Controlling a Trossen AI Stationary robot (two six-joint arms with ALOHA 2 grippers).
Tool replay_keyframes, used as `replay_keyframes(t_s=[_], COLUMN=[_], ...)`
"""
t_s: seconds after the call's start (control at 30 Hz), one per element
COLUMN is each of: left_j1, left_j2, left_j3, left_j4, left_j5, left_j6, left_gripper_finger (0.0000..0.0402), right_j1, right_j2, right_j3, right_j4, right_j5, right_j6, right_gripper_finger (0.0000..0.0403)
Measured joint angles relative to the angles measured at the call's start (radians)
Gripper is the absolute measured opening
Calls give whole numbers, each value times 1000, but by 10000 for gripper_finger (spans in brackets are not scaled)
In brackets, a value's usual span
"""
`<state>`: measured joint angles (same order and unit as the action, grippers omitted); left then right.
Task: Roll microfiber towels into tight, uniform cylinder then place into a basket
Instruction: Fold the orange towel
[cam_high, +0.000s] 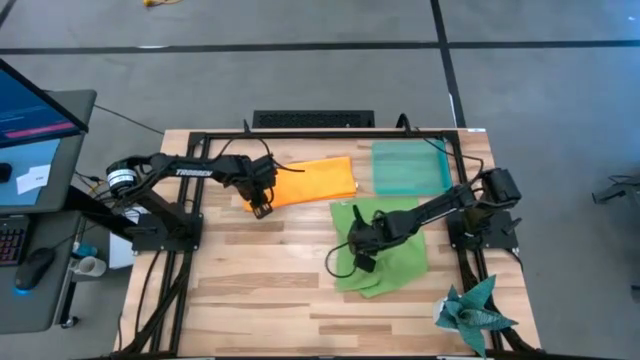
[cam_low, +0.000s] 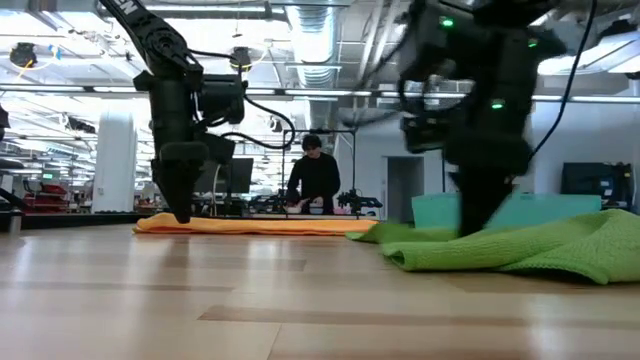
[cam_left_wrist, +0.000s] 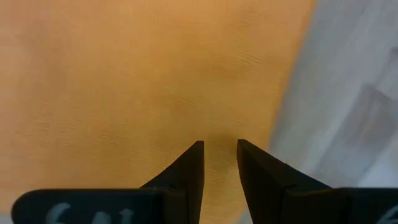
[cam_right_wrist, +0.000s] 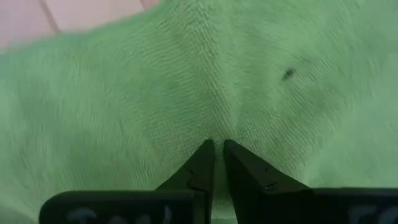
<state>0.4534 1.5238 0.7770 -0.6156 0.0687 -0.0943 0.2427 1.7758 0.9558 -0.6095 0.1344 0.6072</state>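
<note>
Your left gripper (cam_high: 262, 208) is over the orange towel (cam_high: 310, 180) lying left of the basket (cam_high: 408, 166), your right gripper (cam_high: 364, 262) pinches the green towel (cam_high: 395, 255) below it (a teal spiky plant (cam_high: 473, 312) sits at the near right corner, clear of both).

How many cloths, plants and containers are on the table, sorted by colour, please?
Orange microfiber towel: 1
Lime green microfiber towel: 1
Dark teal spiky star-shaped plant: 1
Translucent teal-green plastic basket: 1
Total: 4

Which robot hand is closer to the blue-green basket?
Right. The right gripper is on the green towel just below the basket; the left gripper is farther left.
</note>
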Motion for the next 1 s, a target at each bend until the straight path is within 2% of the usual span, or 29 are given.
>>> replay_keyframes(t_s=[0.3, 0.47, 0.67, 0.77, 0.9, 1.0], left_j1=[-48, -119, -243, -321, -391, -414], left_j2=[-9, -10, 4, 7, 4, 3], left_j3=[-104, -115, -87, -52, 25, 90], left_j4=[57, 62, 108, 179, 238, 241], left_j5=[-7, -24, 255, 300, 276, 131], left_j6=[-81, -152, -177, -180, -128, -72], left_gripper_finger=[88, 88, 88, 88, 88, 88], right_j1=[104, 166, 238, 269, 293, 298], right_j2=[-93, -123, -184, -224, -287, -338], right_j3=[-5, -5, -5, -4, -4, -4], right_j4=[-285, -341, -299, -277, -251, -242], right_j5=[-17, -6, 40, 105, 216, 317], right_j6=[189, 242, 250, 257, 257, 246], right_gripper_finger=[65, 65, 65, 65, 65, 65])
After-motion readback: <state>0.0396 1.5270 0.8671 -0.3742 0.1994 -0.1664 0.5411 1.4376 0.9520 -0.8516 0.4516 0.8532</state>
